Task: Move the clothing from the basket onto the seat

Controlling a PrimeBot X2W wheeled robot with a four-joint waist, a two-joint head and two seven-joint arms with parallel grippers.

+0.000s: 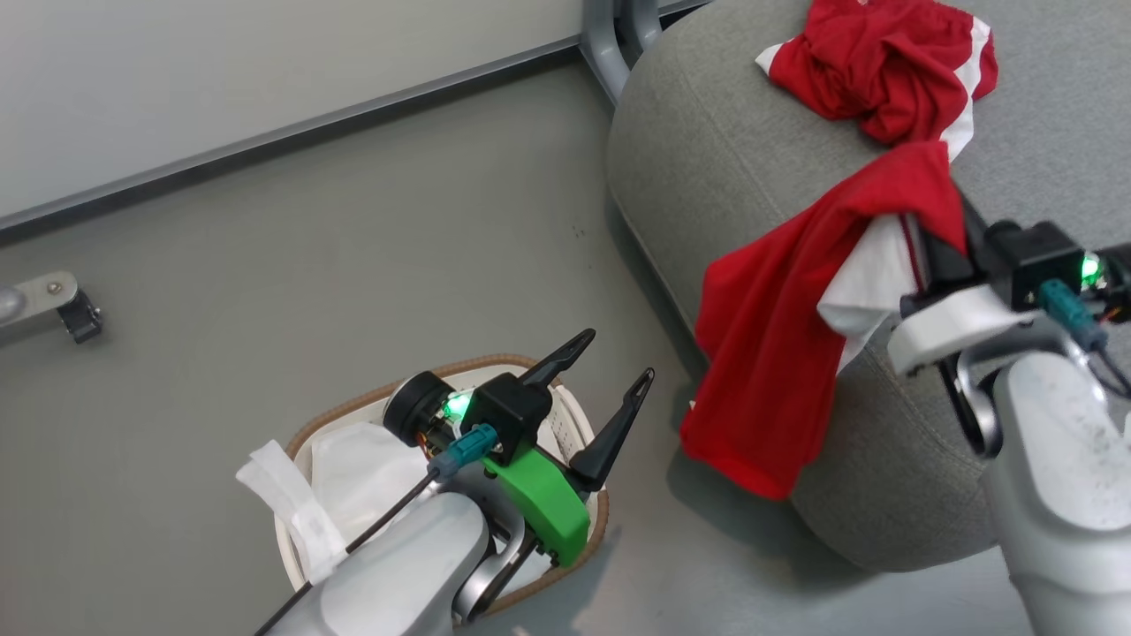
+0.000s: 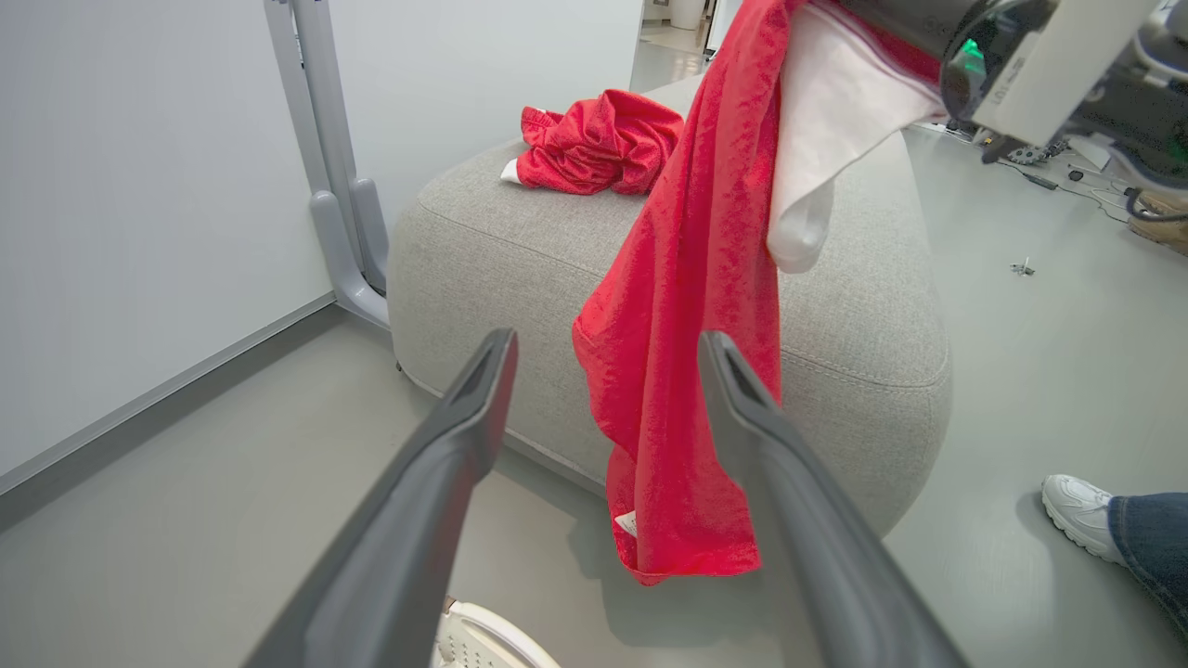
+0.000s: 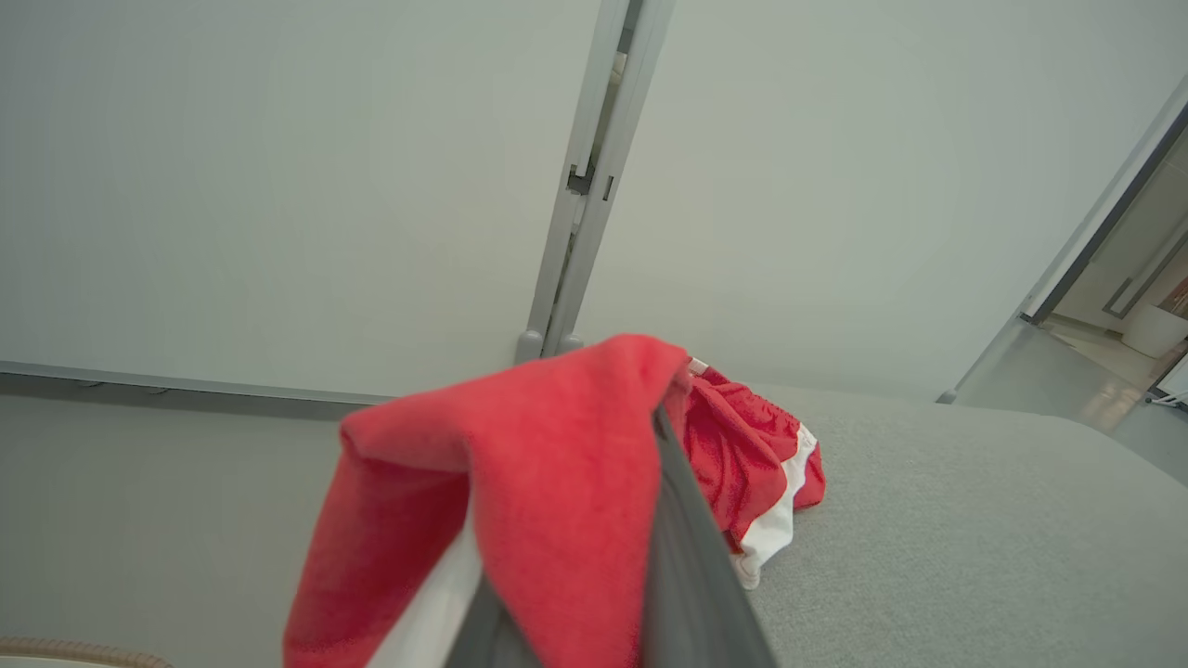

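My right gripper [image 1: 929, 231] is shut on a red garment with a white panel [image 1: 778, 353], which hangs down over the rounded edge of the grey seat [image 1: 707, 150]. The cloth drapes over its fingers [image 3: 687, 566]. A second red and white piece of clothing [image 1: 884, 71] lies crumpled on top of the seat. The basket [image 1: 371, 395] stands on the floor at the lower left, with a white liner [image 1: 353, 468] inside. My left gripper [image 1: 618, 353] hovers over the basket, open and holding nothing. In the left wrist view the hanging garment [image 2: 687, 325] sits beyond its open fingers [image 2: 464, 417].
A grey metal frame leg [image 2: 334, 186] stands against the white wall behind the seat. A person's white shoe [image 2: 1081, 515] rests on the floor at the right. A castor on a metal bar [image 1: 53, 305] sits at the far left.
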